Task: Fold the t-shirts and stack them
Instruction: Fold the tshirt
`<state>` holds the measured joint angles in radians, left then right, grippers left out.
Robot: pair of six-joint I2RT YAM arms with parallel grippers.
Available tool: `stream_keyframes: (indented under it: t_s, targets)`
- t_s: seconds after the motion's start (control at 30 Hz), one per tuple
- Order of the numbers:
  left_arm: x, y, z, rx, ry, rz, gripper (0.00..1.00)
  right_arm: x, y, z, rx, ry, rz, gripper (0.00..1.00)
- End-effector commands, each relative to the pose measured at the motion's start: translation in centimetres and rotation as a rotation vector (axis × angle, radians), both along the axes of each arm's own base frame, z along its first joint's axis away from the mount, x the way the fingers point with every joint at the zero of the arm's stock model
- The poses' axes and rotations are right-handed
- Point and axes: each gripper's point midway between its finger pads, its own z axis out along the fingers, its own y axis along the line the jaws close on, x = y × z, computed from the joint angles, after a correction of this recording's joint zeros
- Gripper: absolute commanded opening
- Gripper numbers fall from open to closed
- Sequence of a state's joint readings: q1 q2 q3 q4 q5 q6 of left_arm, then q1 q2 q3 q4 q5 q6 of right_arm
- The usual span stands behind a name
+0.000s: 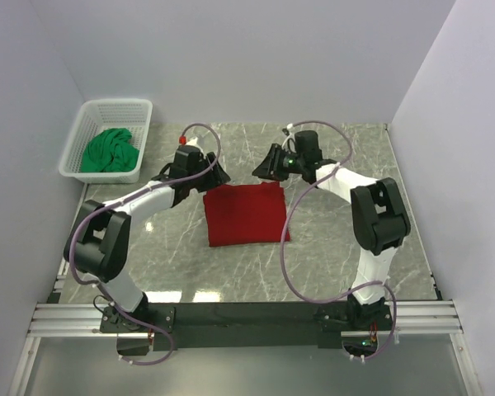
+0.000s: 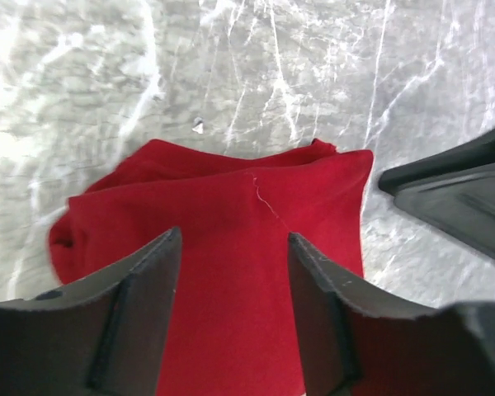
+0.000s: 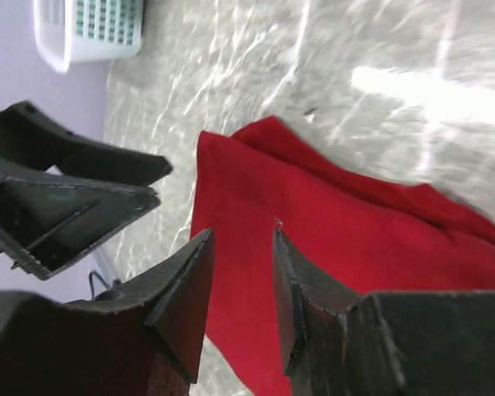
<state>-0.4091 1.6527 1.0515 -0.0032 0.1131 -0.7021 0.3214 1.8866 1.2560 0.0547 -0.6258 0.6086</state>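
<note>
L claw & R claw are hovering spread over far edge of folded red tee on bench, pinching nothing; green tee is sitting bunched in white basket, far-left.

Grey marble table with folded red t-shirt and white basket.

Red t-shirt, green t-shirt, white lattice basket, grey veined table
</note>
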Motion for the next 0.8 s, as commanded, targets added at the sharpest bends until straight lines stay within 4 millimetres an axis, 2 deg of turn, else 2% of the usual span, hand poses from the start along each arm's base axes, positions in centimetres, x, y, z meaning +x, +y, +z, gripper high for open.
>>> stream_keyframes:
  t_s: [0.0,0.03,0.07,0.13,0.17,0.27,0.4,0.5,0.57,0.6,0.63,0.7,0.73,0.77]
  targets:
    - [0.5,-1.5,-0.6,-0.095,-0.02,-0.016,0.58,0.2,1.5,-1.6,0.066,0.025,0.056,0.42]
    - [0.8,-1.6,-0.6,-0.105,-0.037,-0.013,0.58,0.3,1.3,-2.2,0.067,0.037,0.051,0.41]
    - [0.8,-1.4,-1.5,-0.102,-0.023,-0.008,0.57,0.6,1.2,-2.7,0.068,0.037,0.045,0.41]
    - [1.3,-1.1,-2.3,-0.113,-0.018,0.007,0.56,0.8,0.6,-4.7,0.06,0.068,0.025,0.41]
    - [1.2,-0.8,-3.7,-0.106,0.01,0.014,0.56,1.1,0.5,-5.1,0.071,0.066,0.02,0.42]
    - [1.4,0.0,-6.2,-0.109,0.052,0.037,0.54,1.6,-0.7,-8.3,0.09,0.122,-0.018,0.41]
    - [2.0,1.7,-8.1,-0.114,0.083,0.066,0.51,2.2,-2.2,-10.1,0.117,0.145,-0.07,0.41]
    - [2.3,2.6,-8.3,-0.113,0.079,0.072,0.5,2.8,-3.1,-9.7,0.158,0.147,-0.101,0.41]
    - [2.7,3.0,-7.5,-0.103,0.064,0.073,0.5,2.7,-3.3,-9.0,0.178,0.144,-0.103,0.41]
    - [2.6,3.2,-7.4,-0.088,0.065,0.067,0.51,2.8,-3.3,-7.6,0.185,0.116,-0.096,0.41]
    - [2.8,3.2,-6.3,-0.089,0.042,0.06,0.52,2.5,-3.2,-7.1,0.178,0.11,-0.087,0.41]
    - [2.8,3.1,-4.8,-0.092,0.014,0.053,0.53,2.0,-2.6,-4.5,0.19,0.064,-0.058,0.41]
    - [2.7,3.1,-3.3,-0.097,-0.014,0.054,0.53,1.3,-2.4,-3.9,0.198,0.064,-0.05,0.41]
    - [2.3,3.0,-2.9,-0.1,-0.019,0.051,0.53,0.9,-2.1,-2.0,0.211,0.03,-0.035,0.41]
